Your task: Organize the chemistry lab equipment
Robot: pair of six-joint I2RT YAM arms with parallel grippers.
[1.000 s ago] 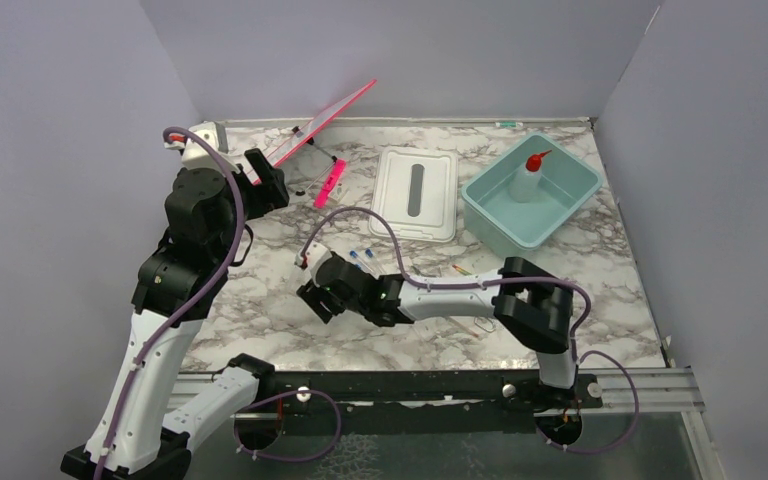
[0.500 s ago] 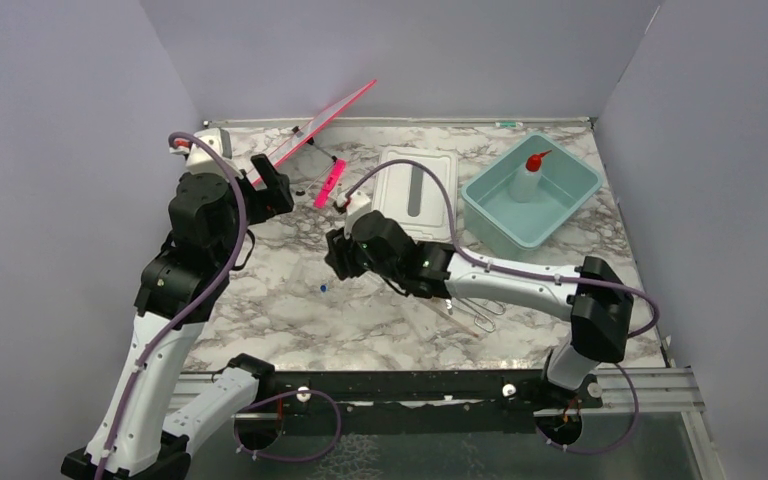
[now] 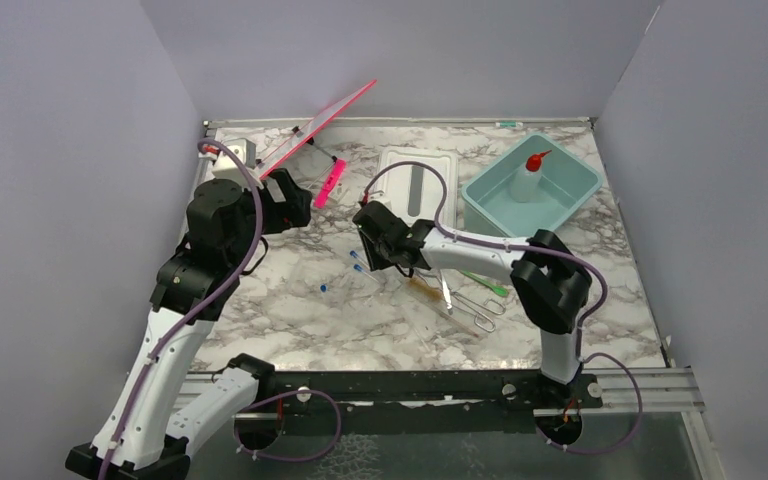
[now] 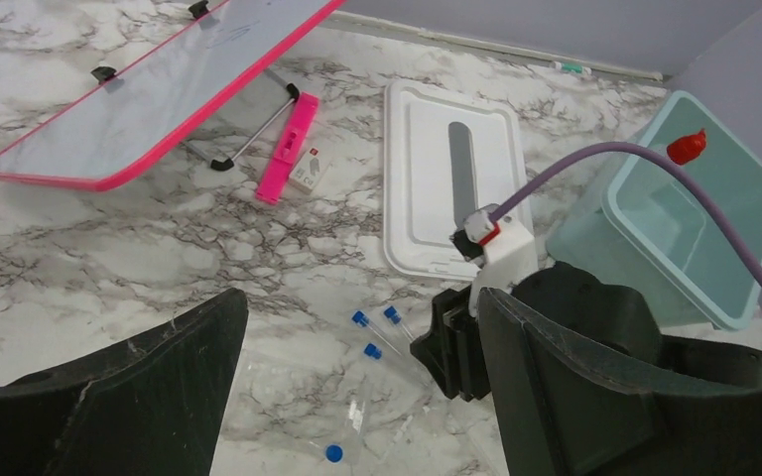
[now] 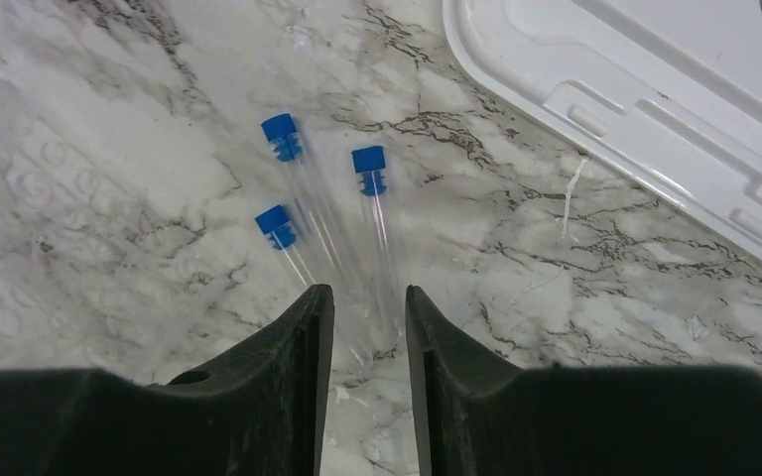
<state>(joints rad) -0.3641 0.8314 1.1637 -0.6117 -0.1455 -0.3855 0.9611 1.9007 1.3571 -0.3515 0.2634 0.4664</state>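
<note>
Right hand [image 5: 369,297]: low over the worktop [image 5: 556,297], fingers drawn near each other with a narrow gap between them. I cannot tell whether they press on glass yet.
Clear blue-capped tubes [image 5: 369,169]: three lie flat with their caps pointing away from the hand. The bare ends of all three run into the gap between its fingers.
Left hand [image 4: 360,307]: fingers wide apart, holding nothing, raised, with the right hand below and ahead of it.
White squeeze bottle [image 3: 530,178]: upright in the teal tub [image 3: 570,205], well off to the right hand's side, beyond the white lid [image 5: 655,89].
Risk, triple pick: three tubes in one gap likely get an uneven squeeze, so one could slip out on the lift.
Risk, roll: smooth round glass gripped near its end may pivot, droop or squirt forward.
Risk, force: a hard squeeze could crack a tube.
</note>
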